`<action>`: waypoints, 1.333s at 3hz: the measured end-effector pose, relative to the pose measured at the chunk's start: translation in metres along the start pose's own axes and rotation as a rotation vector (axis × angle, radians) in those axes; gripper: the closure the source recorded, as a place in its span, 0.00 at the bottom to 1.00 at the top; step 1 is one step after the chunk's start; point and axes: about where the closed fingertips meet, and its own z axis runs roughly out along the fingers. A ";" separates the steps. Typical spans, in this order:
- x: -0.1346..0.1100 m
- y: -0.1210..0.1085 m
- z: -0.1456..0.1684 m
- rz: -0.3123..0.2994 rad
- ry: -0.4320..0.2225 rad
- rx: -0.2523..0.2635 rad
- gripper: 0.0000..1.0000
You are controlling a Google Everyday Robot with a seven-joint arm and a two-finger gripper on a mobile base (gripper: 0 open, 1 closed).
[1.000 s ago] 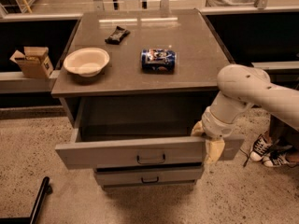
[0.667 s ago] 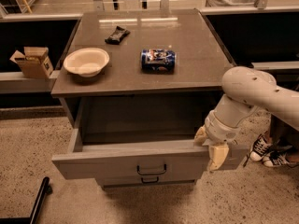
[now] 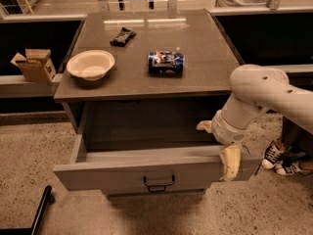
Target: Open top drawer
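Note:
The top drawer (image 3: 107, 173) is a wide grey drawer under the tabletop. It stands pulled well out, and its inside looks empty. Its black bar handle (image 3: 159, 182) sits at the middle of the front. My gripper (image 3: 217, 145), on the white arm (image 3: 259, 94) from the right, is at the right end of the drawer front. It is open and straddles the front panel: one cream finger (image 3: 204, 126) is inside the drawer, the other finger (image 3: 231, 163) hangs down outside it. The lower drawer is mostly hidden under the open one.
On the grey tabletop (image 3: 205, 62) stand a white bowl (image 3: 90, 64), a blue can on its side (image 3: 166, 62) and a dark snack bar (image 3: 122, 35). A cardboard box (image 3: 33, 65) sits on a ledge at left. Sneakers (image 3: 281, 160) are at right, a black bar (image 3: 39, 212) at lower left.
The top drawer has slid further out toward the camera, covering most of the lower drawer. My gripper has stayed at its right end.

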 end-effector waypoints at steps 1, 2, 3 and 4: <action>-0.005 -0.021 -0.032 0.007 0.069 0.050 0.00; -0.005 -0.042 -0.060 0.011 0.085 0.085 0.01; 0.000 -0.062 -0.068 0.028 0.073 0.103 0.17; 0.008 -0.070 -0.049 0.055 0.054 0.095 0.41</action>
